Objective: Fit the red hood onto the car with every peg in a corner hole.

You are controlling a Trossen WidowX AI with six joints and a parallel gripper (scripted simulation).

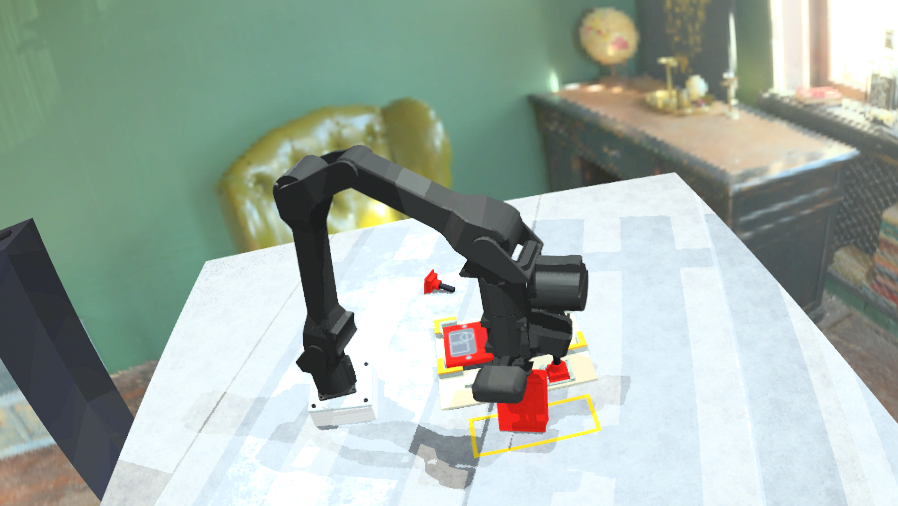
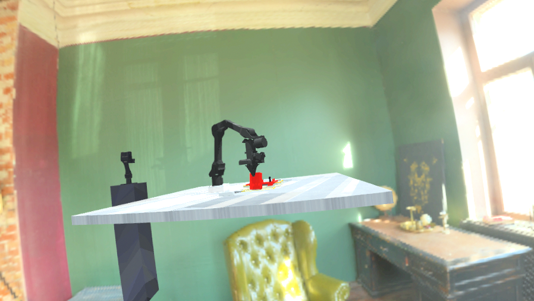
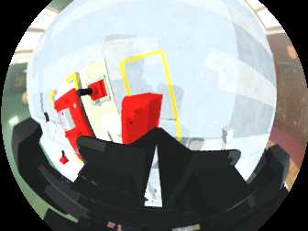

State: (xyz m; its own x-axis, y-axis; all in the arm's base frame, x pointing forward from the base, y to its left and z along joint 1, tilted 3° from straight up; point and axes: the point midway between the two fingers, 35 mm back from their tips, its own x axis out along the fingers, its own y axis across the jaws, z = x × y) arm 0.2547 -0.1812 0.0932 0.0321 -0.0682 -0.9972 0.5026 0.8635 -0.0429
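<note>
Wrist view showed the jaws clenched tight with nothing between them — poised just above the red hood. The hood stood on the table inside a yellow outline, beside the jig that carried the chassis. A small red part lay apart, farther back.

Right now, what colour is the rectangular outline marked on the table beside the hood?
Yellow outline; clearest in the top view.

White table bearing jig, hood
</note>
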